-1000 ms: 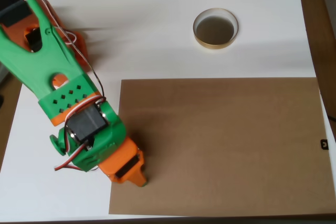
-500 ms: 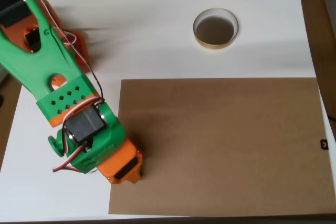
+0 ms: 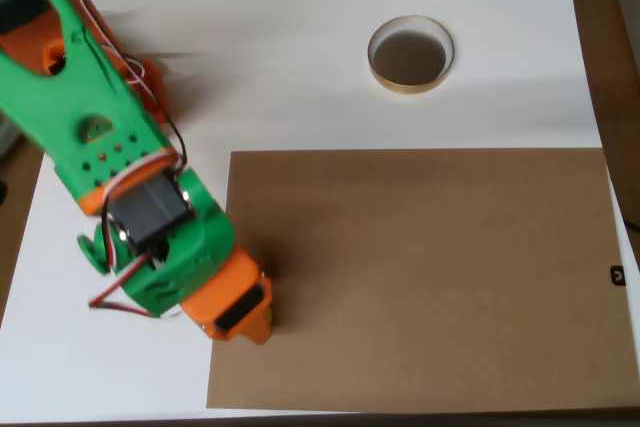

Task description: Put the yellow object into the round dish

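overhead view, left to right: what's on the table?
Green and orange arm with its gripper at the brown board's left edge → brown board → round dish, farther back on the white table.

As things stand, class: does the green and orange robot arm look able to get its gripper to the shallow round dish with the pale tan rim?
Probably yes: the dish sits alone on the white table, with nothing between it and the gripper.

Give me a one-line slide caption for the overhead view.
Green-and-orange arm's gripper poised at the brown mat's left edge, the round dish empty beyond the mat.
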Robot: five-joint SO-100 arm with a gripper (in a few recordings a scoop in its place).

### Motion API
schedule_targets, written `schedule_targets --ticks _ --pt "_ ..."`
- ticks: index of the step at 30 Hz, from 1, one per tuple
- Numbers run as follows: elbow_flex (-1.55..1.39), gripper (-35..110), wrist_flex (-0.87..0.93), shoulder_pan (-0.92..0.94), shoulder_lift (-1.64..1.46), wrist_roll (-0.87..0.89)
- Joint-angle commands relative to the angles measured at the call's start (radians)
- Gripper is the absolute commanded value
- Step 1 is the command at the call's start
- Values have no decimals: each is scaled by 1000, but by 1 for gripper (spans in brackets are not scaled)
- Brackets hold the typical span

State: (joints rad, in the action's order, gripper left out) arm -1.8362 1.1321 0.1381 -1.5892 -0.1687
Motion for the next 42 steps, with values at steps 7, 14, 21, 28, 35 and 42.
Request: schedule_targets --ticks 7,14,21,28,35,42 --pt "-57 0 80 -152 -356 -17" --pt "-91 0 127 -339 -433 -26" --pt "-110 0 166 -520 -449 -31" --pt "-110 0 202 -703 -451 -23" --pt "-109 0 215 -870 -413 -23" --pt "-64 0 235 -988 -344 -49"
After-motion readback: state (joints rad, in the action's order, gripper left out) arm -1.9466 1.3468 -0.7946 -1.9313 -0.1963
